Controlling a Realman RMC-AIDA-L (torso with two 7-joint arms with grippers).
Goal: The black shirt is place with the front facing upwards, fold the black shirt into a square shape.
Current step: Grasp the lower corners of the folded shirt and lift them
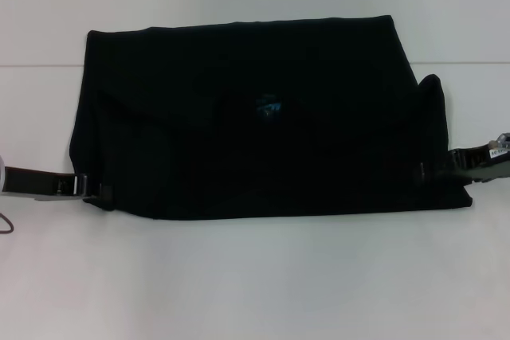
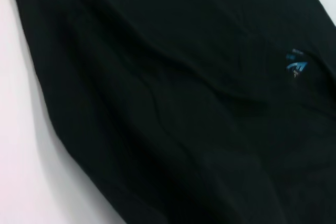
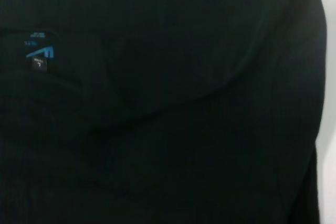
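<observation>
Folding black shirt (image 1: 255, 117) mid-way: left gripper (image 1: 100, 191) and right gripper (image 1: 426, 171) at near corners, grip unclear; next lift both corners evenly.

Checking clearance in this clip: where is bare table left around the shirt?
Bare white table runs in front of and behind the folded black cloth shirt. Its near corners are crowded: left tool, right tool.

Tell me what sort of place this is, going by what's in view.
Probably a robot test bench or lab, not a home. A bare white table holds only the black shirt, partly folded, its small blue neck label showing. The left pincer and right pincer sit at its near corners.
</observation>
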